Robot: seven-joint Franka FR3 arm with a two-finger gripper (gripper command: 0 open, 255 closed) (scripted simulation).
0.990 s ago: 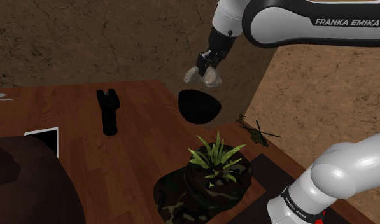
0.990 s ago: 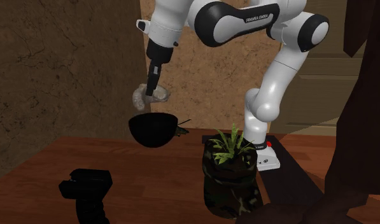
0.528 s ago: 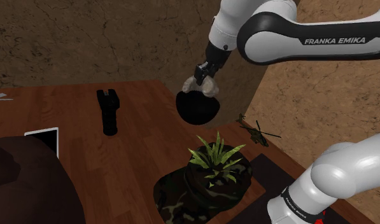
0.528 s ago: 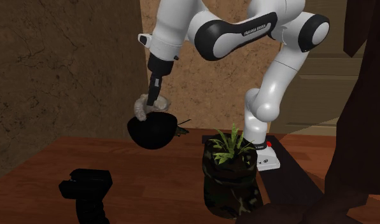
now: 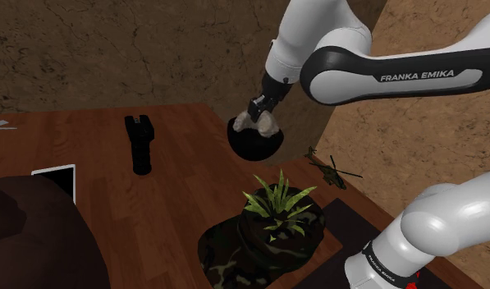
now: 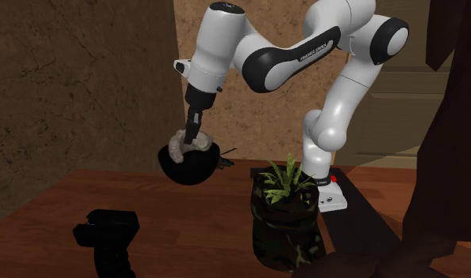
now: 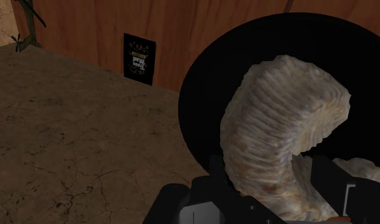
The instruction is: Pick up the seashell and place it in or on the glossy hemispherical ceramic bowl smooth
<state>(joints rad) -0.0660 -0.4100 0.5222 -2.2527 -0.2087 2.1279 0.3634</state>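
Gripper (image 6: 193, 135): 1, clamped around 1 seashell (image 7: 277, 121) | bowl (image 6: 186, 167): 1, black, seashell at its mouth

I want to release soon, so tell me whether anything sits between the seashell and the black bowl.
Nothing visible does. The gripper holds the pale ridged seashell right at the mouth of the black bowl, with the dark interior directly beneath it. The potted plant stands apart from both.

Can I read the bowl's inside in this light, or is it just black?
Shoulder view: bowl flat black, no glare. Second exterior view: a dim black silhouette. Wrist view: interior featureless black, though the pale seashell stands out clearly against it.
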